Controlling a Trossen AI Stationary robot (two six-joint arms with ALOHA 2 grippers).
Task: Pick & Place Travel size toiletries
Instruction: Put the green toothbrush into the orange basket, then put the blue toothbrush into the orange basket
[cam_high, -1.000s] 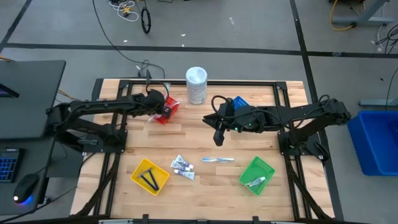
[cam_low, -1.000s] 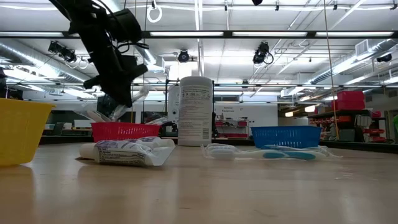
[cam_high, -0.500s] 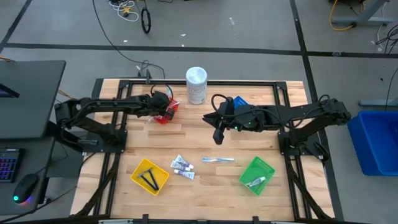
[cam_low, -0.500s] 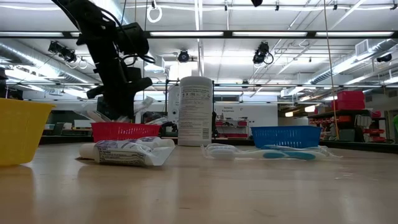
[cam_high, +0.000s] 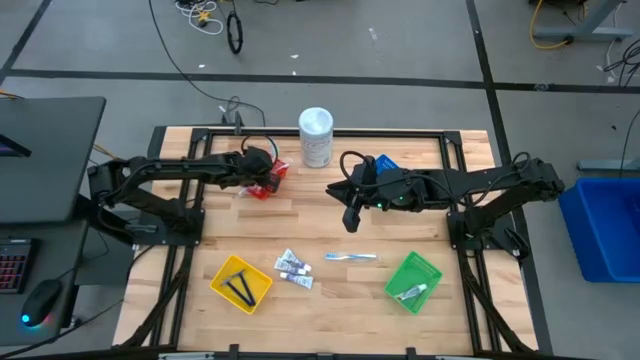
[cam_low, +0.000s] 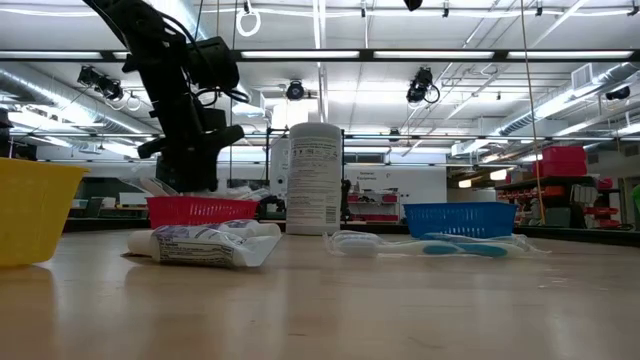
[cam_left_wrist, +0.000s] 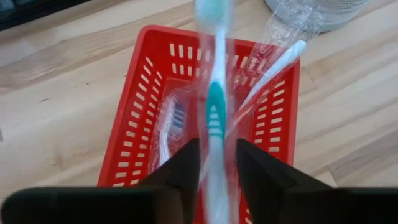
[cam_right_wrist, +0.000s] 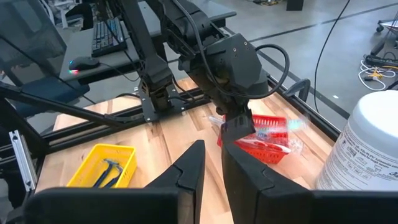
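The wooden worktop (cam_high: 300, 215) holds a red basket (cam_high: 268, 180), a tall white container (cam_high: 316, 137) and a blue basket (cam_high: 386, 163) on the far side. Near are a yellow basket (cam_high: 241, 284), small tubes (cam_high: 293, 267), a wrapped toothbrush (cam_high: 350, 257) and a green basket (cam_high: 413, 281).

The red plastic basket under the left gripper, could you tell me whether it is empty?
Not empty: the red plastic basket already holds wrapped toothbrushes.

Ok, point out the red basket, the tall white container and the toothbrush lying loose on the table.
red basket (cam_left_wrist: 134, 134), left wrist view, on its slotted side wall.
tall white container (cam_low: 315, 180), low view, on its printed label.
loose toothbrush (cam_high: 350, 257), high view, on its middle.
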